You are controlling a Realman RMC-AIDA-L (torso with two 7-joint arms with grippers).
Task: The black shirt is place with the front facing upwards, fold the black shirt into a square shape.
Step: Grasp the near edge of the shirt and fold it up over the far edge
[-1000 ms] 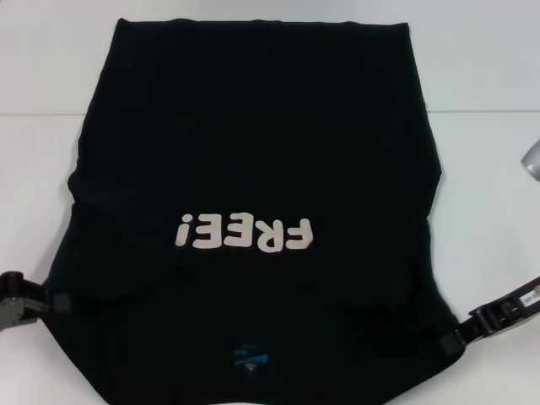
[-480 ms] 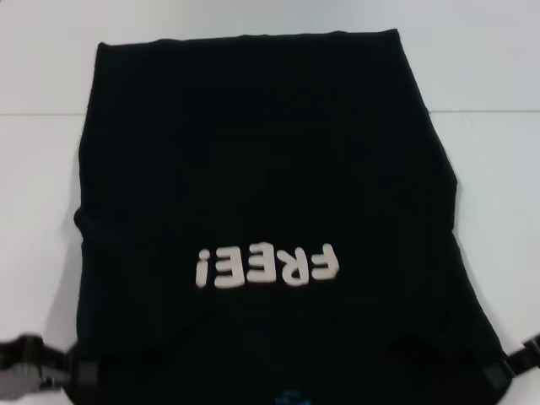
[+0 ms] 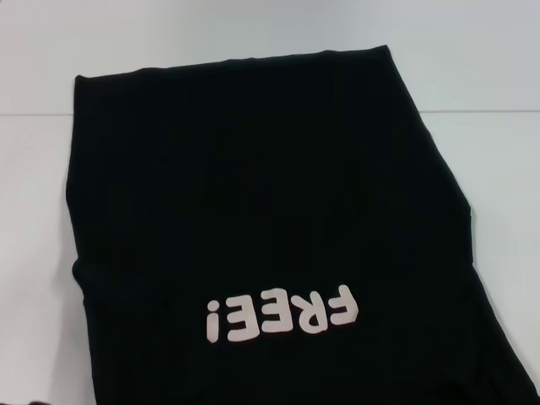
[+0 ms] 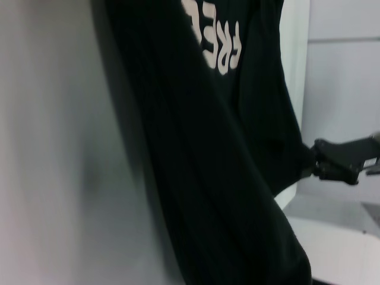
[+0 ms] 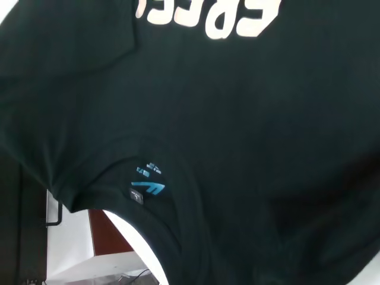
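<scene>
The black shirt [image 3: 270, 194] lies front up on the white table [image 3: 489, 101], and its pale letters "FREE!" [image 3: 283, 315] read upside down from the head view. The near collar end runs off the bottom of that view. The left wrist view shows the shirt [image 4: 208, 178] raised and hanging in folds, with my right gripper [image 4: 312, 164] clamped on one shoulder. The right wrist view shows the shirt [image 5: 237, 119] close up, with the blue neck label [image 5: 147, 187] at the collar. My left gripper shows in no view.
White tabletop surrounds the shirt on the left, right and far sides, with a seam line [image 3: 34, 114] across it. Below the lifted collar, the right wrist view shows the table's near edge [image 5: 71, 237] and brown floor [image 5: 110, 234].
The shirt has slid toward me: its far hem and the letters sit lower in the head view. Both grippers, seen holding the shoulders earlier, have passed out of the bottom of that view.
</scene>
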